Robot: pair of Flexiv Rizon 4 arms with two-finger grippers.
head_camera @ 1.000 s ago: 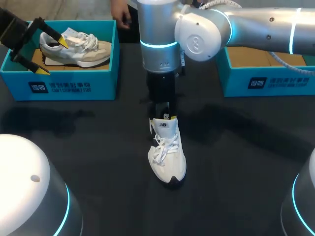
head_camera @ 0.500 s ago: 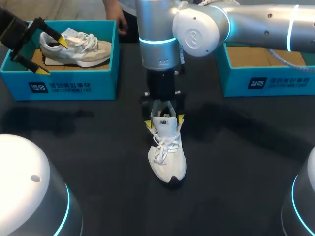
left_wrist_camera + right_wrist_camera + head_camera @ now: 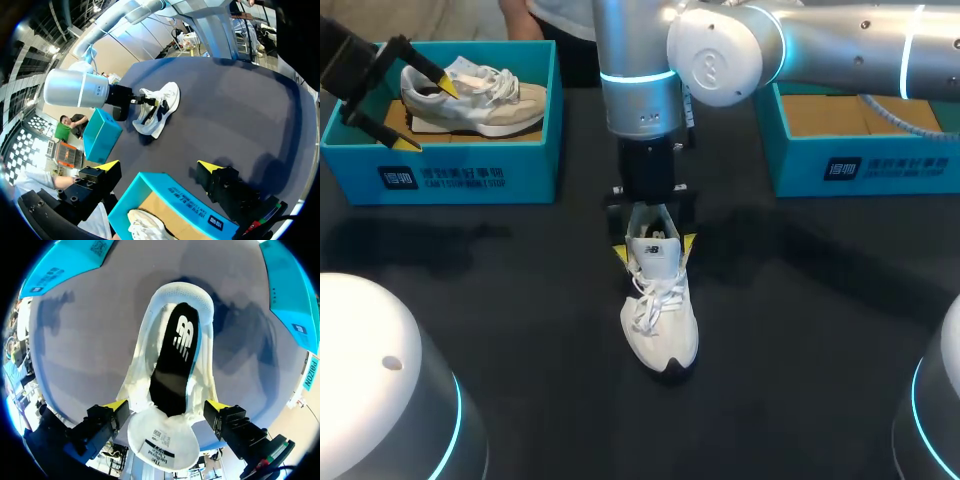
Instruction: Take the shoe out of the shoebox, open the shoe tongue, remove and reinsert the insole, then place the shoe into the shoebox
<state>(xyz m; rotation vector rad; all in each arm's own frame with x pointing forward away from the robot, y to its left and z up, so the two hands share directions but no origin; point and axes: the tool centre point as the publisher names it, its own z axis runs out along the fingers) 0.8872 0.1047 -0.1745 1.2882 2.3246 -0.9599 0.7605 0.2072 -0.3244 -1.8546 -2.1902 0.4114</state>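
Observation:
A white shoe (image 3: 659, 312) stands on the dark table, toe towards the front edge. In the right wrist view its black insole (image 3: 175, 357) lies inside and the white tongue (image 3: 159, 439) is folded back between the fingers. My right gripper (image 3: 654, 247) hangs open over the tongue, one yellow tip on each side, gripping nothing. My left gripper (image 3: 427, 113) is open above the left teal shoebox (image 3: 470, 172), which holds a beige shoe (image 3: 475, 98). The left wrist view shows that shoebox (image 3: 167, 192) under its open gripper (image 3: 159, 166) and the white shoe (image 3: 156, 107) farther off.
A second teal shoebox (image 3: 865, 150) with a cardboard floor stands at the back right. Two white rounded robot bases (image 3: 380, 390) (image 3: 932, 420) fill the front corners. Bare dark table surrounds the white shoe.
My right gripper has opened: its fingers, together over the tongue a second ago, now stand apart on either side. The left arm has not moved.

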